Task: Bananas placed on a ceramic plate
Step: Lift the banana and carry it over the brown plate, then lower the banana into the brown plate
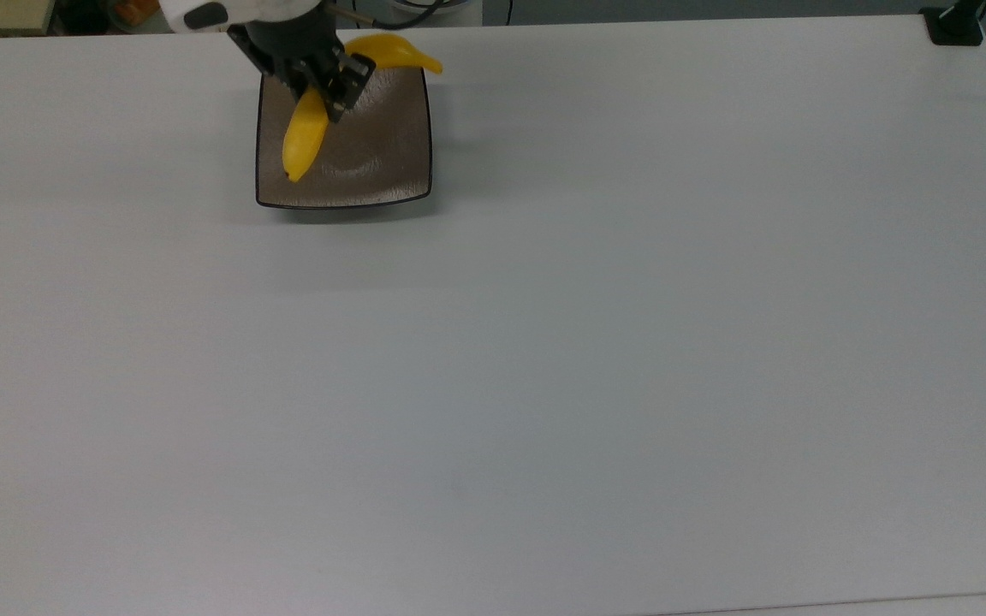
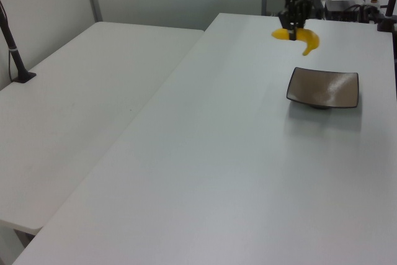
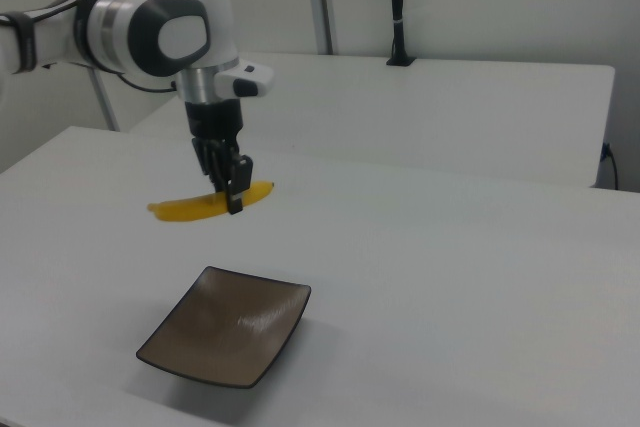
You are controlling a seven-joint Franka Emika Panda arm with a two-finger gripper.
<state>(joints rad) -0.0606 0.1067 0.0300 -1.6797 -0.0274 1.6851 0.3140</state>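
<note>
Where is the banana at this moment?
The banana is held in the hand, raised above the ceramic plate; in the top view it overlaps the plate's upper-left part.

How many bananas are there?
1. The banana is held up in the air by the gripper, above the brown plate and not touching it. No other banana shows on the white table.
</note>
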